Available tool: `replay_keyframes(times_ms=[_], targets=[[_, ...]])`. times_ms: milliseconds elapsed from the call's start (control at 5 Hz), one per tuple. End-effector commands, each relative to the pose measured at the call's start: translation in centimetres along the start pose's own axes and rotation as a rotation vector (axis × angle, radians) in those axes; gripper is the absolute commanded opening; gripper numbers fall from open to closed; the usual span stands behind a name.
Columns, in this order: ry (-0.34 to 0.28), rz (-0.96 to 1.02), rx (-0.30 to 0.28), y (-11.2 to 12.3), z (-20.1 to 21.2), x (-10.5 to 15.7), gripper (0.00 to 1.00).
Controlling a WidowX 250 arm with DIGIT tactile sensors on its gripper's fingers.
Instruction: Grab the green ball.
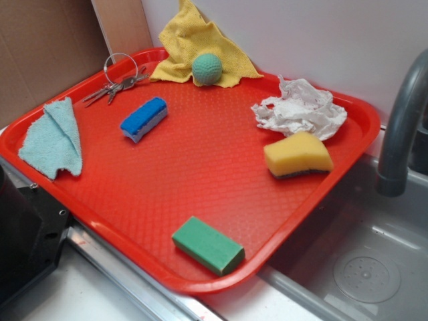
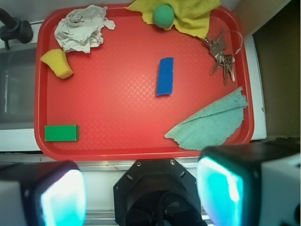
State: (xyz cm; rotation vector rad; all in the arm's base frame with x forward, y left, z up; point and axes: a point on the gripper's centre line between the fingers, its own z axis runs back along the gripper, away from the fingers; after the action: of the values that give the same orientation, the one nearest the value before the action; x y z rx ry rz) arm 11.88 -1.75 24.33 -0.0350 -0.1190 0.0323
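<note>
The green ball point(image 1: 207, 69) point(image 2: 163, 15) is a small teal, dimpled sphere resting on a yellow cloth point(image 1: 187, 40) point(image 2: 193, 12) at the far corner of the red tray point(image 1: 200, 174) point(image 2: 117, 103). My gripper point(image 2: 141, 193) hangs high above the tray's near edge, far from the ball. It is open, its two teal-padded fingers point(image 2: 63, 200) spread wide with nothing between them. In the exterior view the gripper is out of sight.
On the tray lie a blue sponge point(image 1: 144, 119) point(image 2: 165, 76), a yellow sponge point(image 1: 297, 155) point(image 2: 57, 62), a green sponge block point(image 1: 208, 245) point(image 2: 61, 133), keys point(image 1: 117, 83) point(image 2: 222, 54), a teal cloth point(image 1: 53, 137) point(image 2: 209, 122) and crumpled paper point(image 1: 299, 110) point(image 2: 81, 28). A faucet point(image 1: 401, 127) and sink point(image 1: 361, 267) adjoin the tray.
</note>
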Motion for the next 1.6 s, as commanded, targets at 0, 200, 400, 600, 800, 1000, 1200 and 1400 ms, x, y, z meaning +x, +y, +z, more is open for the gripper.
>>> replay_keyframes(times_ms=[0, 200, 400, 600, 800, 1000, 1200, 1400], targets=[[0.0, 0.0, 0.0, 0.0, 0.0, 0.0, 1.0], [0.012, -0.029, 0.031, 1.0, -4.7, 3.4, 1.0], [-0.096, 0.07, 0.067, 2.0, -7.3, 8.1, 1.0], [-0.227, 0.221, 0.099, 4.2, -9.8, 11.2, 1.0], [-0.257, 0.259, 0.112, 6.3, -13.2, 13.7, 1.0], [-0.238, 0.262, 0.081, 7.4, -17.2, 16.6, 1.0], [-0.237, 0.285, 0.091, 8.0, -18.3, 18.6, 1.0], [-0.261, 0.293, 0.084, 8.8, -18.6, 19.5, 1.0]])
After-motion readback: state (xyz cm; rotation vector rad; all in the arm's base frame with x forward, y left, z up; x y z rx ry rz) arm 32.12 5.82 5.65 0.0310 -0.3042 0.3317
